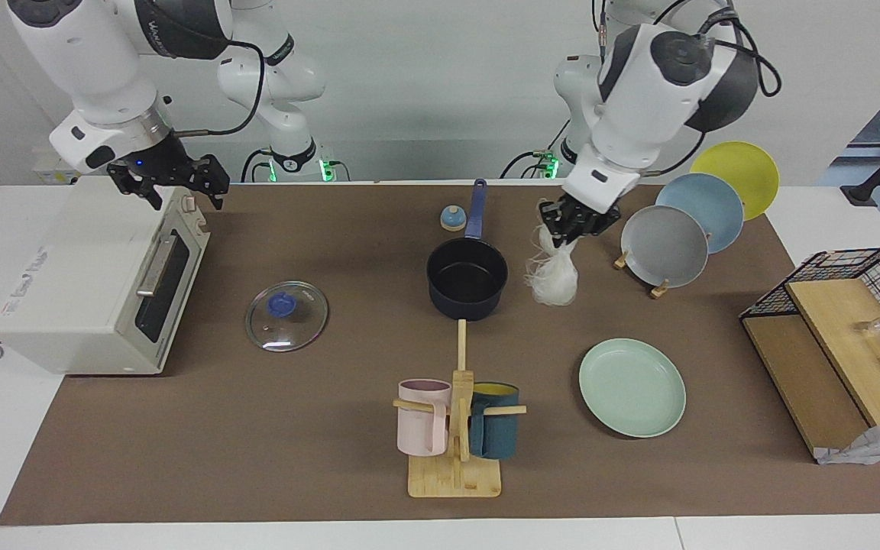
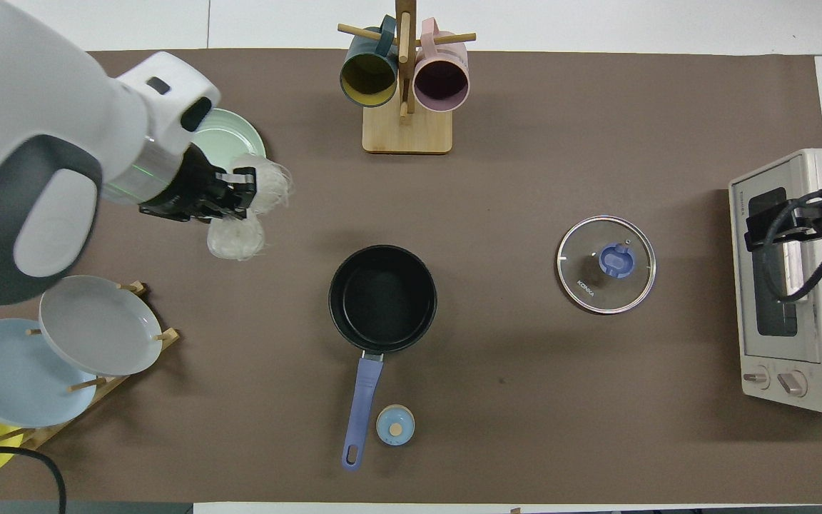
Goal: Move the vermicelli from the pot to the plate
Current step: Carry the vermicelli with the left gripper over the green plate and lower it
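The vermicelli [image 1: 554, 281] [image 2: 235, 241] is a whitish clump of thin strands dangling in the air. My left gripper [image 1: 567, 229] [image 2: 245, 193] is shut on its top. It hangs over the brown mat between the pot and the plate, toward the left arm's end of the table. The dark navy pot [image 1: 467, 279] [image 2: 382, 298] stands with its black inside bare, its blue handle [image 2: 361, 410] pointing toward the robots. The mint-green plate [image 1: 631, 387] [image 2: 237, 134] lies flat on the mat; the left arm covers most of it in the overhead view. My right gripper [image 1: 171, 183] waits open over the toaster oven.
A toaster oven [image 1: 96, 275] stands at the right arm's end, with a glass lid [image 1: 286, 315] [image 2: 606, 265] beside it. A wooden mug rack [image 1: 455, 458] [image 2: 405, 132] stands farther out than the pot. A rack of plates [image 1: 665, 246] and a wire basket [image 1: 860, 267] occupy the left arm's end.
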Robot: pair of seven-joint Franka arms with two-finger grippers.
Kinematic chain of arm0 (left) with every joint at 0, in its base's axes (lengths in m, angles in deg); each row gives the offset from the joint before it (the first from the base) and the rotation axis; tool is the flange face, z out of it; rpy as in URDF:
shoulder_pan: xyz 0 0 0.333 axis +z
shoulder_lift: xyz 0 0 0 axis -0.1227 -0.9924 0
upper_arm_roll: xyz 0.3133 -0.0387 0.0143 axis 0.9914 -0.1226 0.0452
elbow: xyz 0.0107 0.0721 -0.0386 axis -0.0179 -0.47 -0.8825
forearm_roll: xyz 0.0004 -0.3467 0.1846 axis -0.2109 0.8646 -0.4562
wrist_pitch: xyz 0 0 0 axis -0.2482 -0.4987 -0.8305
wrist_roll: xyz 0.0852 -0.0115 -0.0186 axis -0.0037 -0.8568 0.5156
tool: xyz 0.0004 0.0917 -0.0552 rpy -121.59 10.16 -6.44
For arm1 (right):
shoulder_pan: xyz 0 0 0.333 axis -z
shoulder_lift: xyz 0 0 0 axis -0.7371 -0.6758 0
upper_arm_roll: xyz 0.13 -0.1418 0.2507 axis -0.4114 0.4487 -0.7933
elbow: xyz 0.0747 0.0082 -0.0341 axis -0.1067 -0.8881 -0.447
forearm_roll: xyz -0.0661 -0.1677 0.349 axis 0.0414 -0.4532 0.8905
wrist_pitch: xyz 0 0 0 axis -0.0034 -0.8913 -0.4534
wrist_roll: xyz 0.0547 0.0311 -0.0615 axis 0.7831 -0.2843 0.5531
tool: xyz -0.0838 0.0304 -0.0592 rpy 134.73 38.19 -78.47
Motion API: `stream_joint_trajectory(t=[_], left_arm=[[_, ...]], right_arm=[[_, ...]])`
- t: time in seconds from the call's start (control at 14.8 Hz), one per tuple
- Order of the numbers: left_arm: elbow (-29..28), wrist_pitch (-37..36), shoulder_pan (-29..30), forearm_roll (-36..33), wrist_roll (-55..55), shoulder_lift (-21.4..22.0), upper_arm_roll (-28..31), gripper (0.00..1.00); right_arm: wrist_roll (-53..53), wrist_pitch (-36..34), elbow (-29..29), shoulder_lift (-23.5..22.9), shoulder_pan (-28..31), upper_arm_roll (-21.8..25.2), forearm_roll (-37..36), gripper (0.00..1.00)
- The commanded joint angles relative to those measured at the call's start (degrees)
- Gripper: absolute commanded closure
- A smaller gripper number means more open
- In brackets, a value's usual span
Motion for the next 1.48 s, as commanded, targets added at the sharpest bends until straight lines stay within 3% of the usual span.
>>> stream_joint_trajectory(t=[0.0, 0.27, 0.54, 1.08, 1.15, 1.21, 1.42], left_arm=[[0.95, 4.88, 5.63, 2.49, -4.43, -2.84, -0.53, 1.00], [-0.71, 13.84, 8.98, 1.97, -11.46, -8.99, -0.44, 1.00], [-5.99, 23.60, 10.21, 1.27, -19.02, -12.95, -0.09, 1.00], [-6.43, 28.63, 10.92, -3.22, -26.23, -16.82, 0.00, 1.00], [-6.08, 28.28, 10.83, -3.22, -26.33, -16.82, 0.00, 0.78], [-5.91, 28.28, 10.48, -3.22, -26.07, -16.74, 0.00, 0.01], [-4.94, 26.45, 10.65, -4.18, -26.07, -15.77, 0.09, 0.00]], right_arm=[[1.84, 0.45, -0.15, 0.33, 1.16, -0.28, 0.70, 0.00], [1.93, 0.01, 0.28, 0.15, 1.86, -0.63, 0.70, 0.00], [1.66, -0.87, 1.87, 0.41, 1.43, -1.24, 0.96, 0.00], [1.84, -0.43, 1.87, 0.42, 0.81, -1.42, 1.49, 0.00], [1.84, -0.43, 1.87, 0.33, 0.81, -1.42, 1.40, 0.00], [1.84, -0.43, 1.96, 0.42, 0.81, -1.42, 1.40, 0.00], [1.84, -0.43, 1.96, 0.42, 0.81, -1.42, 1.49, 0.00]])
